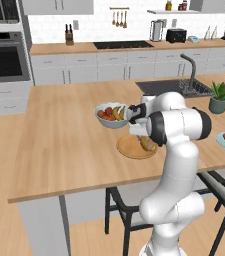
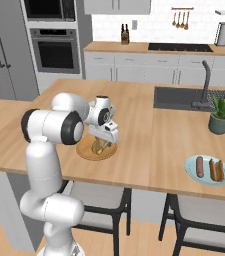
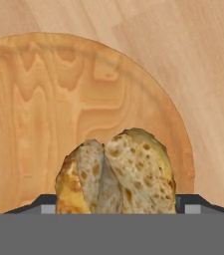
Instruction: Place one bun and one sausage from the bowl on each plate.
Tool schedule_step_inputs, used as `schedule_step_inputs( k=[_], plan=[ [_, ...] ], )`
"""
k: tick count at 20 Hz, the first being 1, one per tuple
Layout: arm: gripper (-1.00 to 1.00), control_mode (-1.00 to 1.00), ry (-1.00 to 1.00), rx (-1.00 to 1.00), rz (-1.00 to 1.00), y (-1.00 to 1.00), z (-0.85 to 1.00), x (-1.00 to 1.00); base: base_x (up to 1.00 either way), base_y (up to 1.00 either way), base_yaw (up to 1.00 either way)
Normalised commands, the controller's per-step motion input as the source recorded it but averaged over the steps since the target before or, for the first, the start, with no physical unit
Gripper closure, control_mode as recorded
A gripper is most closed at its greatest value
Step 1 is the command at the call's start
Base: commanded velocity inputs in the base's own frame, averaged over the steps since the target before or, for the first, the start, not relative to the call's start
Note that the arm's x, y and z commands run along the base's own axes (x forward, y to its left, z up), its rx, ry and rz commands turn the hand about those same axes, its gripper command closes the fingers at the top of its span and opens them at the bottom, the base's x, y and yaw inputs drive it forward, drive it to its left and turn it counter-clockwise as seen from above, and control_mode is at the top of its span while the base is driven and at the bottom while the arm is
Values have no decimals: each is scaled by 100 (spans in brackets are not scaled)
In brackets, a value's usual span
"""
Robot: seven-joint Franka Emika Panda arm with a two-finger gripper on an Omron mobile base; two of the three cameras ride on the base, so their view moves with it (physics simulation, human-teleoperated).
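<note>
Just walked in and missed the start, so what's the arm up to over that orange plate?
The gripper is over the tan-orange plate with a bun between its fingertips, right at the plate's surface; whether the bun already rests on it is unclear. The blue-green plate to the right already has a sausage and a bun. A fruit bowl sits just behind.

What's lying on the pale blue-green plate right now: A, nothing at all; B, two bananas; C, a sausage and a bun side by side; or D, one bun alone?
C: in the right base view the blue-green plate holds a reddish sausage with a tan bun beside it.
</note>
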Motion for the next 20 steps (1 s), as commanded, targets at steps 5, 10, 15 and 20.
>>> schedule_step_inputs(
  k=[5,10,15,20],
  plan=[
    [100,-100,0,0,0,0,-1,0,0,0,0],
    [-100,-100,0,0,0,0,0,0,0,0,0],
    [-100,-100,0,0,0,0,0,0,0,0,0],
    [-100,-100,0,0,0,0,0,0,0,0,0]
  ],
)
